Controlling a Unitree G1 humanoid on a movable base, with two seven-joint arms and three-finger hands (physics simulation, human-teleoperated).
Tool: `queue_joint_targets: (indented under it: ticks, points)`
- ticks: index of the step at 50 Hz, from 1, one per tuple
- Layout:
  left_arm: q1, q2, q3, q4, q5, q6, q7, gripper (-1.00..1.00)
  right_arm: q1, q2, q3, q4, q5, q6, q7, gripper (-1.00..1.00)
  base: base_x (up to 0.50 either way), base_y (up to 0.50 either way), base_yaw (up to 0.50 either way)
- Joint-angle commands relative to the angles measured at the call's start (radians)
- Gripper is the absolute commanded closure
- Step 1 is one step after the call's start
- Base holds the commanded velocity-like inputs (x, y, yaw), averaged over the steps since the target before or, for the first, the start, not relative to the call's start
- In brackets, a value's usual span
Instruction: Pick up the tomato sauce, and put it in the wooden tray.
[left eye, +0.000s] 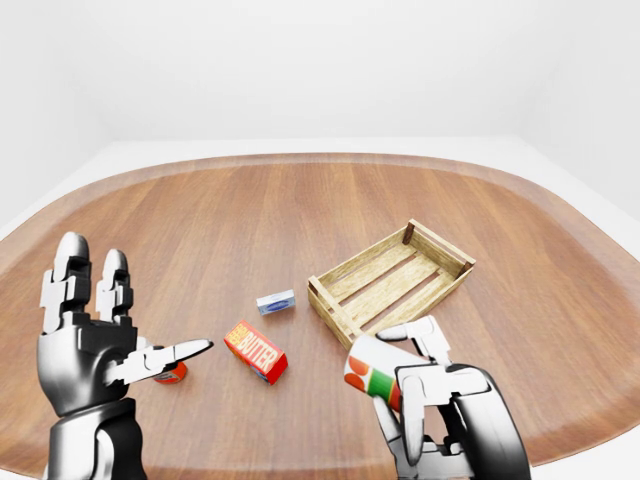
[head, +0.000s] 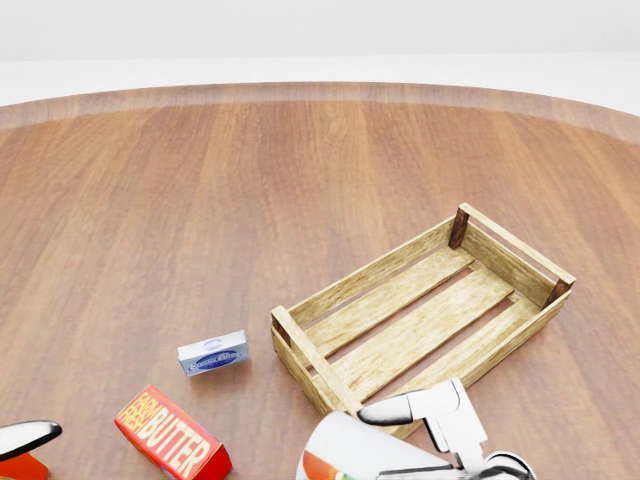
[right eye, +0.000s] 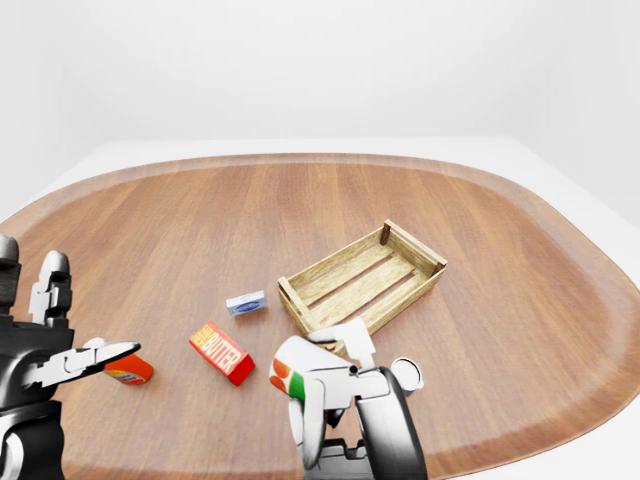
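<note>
The tomato sauce (left eye: 366, 372) is a white can with a red and green label. My right hand (left eye: 402, 388) is shut on it and holds it tilted, just below the near corner of the wooden tray (left eye: 441, 244) in the left-eye view. The slatted tray lies at centre right on the table and holds nothing. The can's top and my thumb also show at the bottom of the head view (head: 350, 455). My left hand (left eye: 135, 308) is open and empty, raised at the lower left with its fingers spread.
A red butter box (left eye: 256, 351) lies left of the can. A small blue and white box (left eye: 276, 302) lies left of the tray. An orange-red packet (right eye: 128, 371) lies under my left thumb. The round wooden table (left eye: 250, 215) stretches wide beyond them.
</note>
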Motion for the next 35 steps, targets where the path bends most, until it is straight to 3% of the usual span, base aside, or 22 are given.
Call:
queue_joint_targets:
  ticks: [1,8,35]
  points:
    - [0.001,0.0,-0.006,-0.003,0.004,0.0,0.001,-0.95,-0.049,0.072,-0.049,0.005,-0.008,0.059,0.021,1.0,0.0,0.0,0.0]
    - [-0.001,-0.001,-0.014,0.003,0.012,0.0,0.003,-0.96,-0.101,0.135,-0.088,0.03,0.004,0.099,0.067,1.0,0.0,0.0,0.0]
    - [0.003,-0.002,-0.026,0.002,0.019,0.0,0.006,-0.95,-0.225,0.284,-0.209,0.154,0.017,0.099,0.184,1.0,0.0,0.0,0.0]
